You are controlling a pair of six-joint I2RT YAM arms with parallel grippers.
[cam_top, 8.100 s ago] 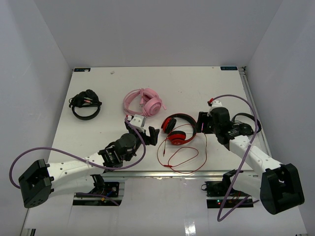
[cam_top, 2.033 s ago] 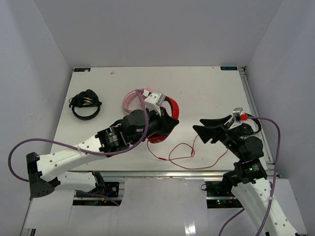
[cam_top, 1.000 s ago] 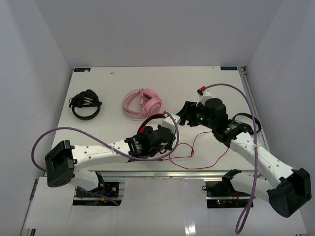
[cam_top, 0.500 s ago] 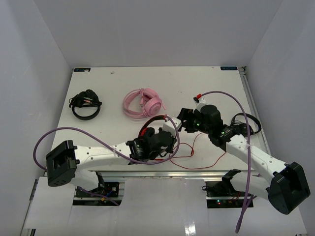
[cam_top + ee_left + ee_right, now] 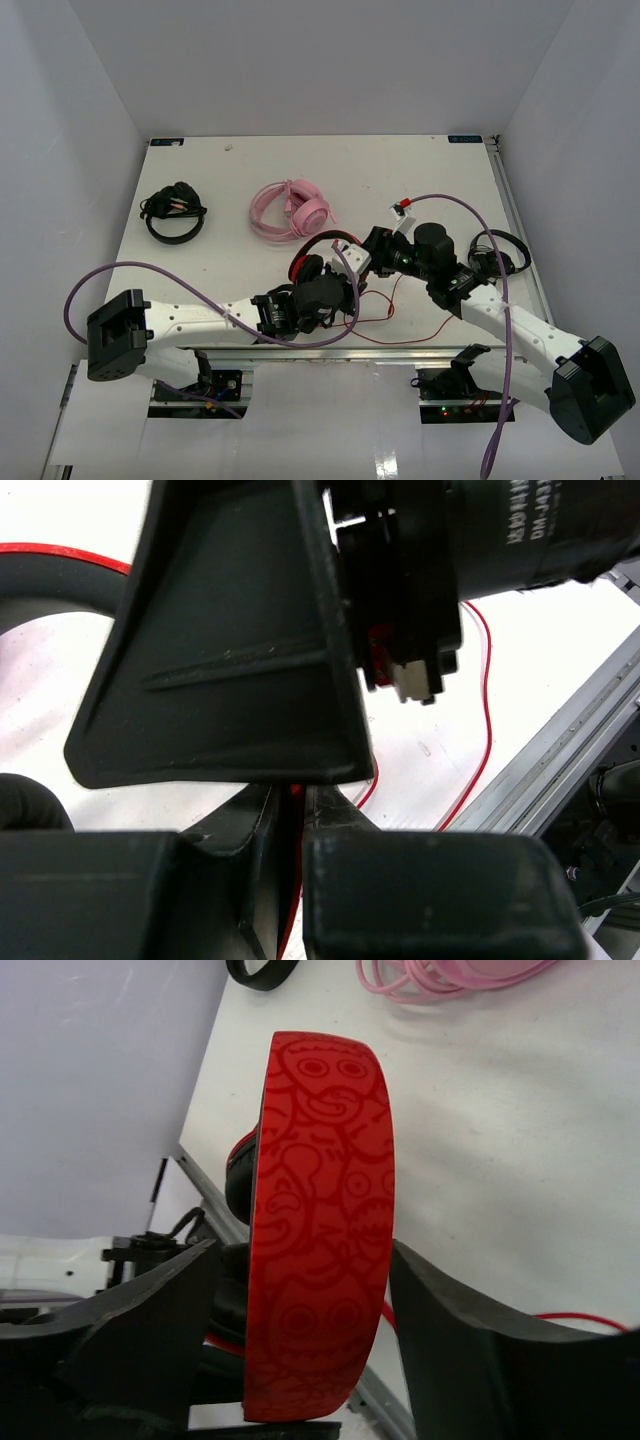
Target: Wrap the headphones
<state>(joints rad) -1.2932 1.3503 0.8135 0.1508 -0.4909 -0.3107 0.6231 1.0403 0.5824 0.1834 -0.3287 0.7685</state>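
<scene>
While both my arms meet over the lower middle of the white table (image 5: 200, 180) in the overhead view, the red headphones (image 5: 320, 1210) sit between them. They are just below the pink headphones (image 5: 290, 210), which lie at the upper middle. A smaller black headset (image 5: 175, 212) lies well apart at the upper left.

My right pincer (image 5: 302, 1250) is spread, one finger on each side of the cartoon-printed red headband, which fills the middle of the right wrist view. The finger on the right of that frame sits just against the band's edge, while a dark gap shows beside the other.

My left pincer (image 5: 297, 795) is pressed together at the lower middle of the left wrist view, pinching the thin red cable (image 5: 487, 715). A further stretch of it curves down the right of that frame over the tabletop.
</scene>
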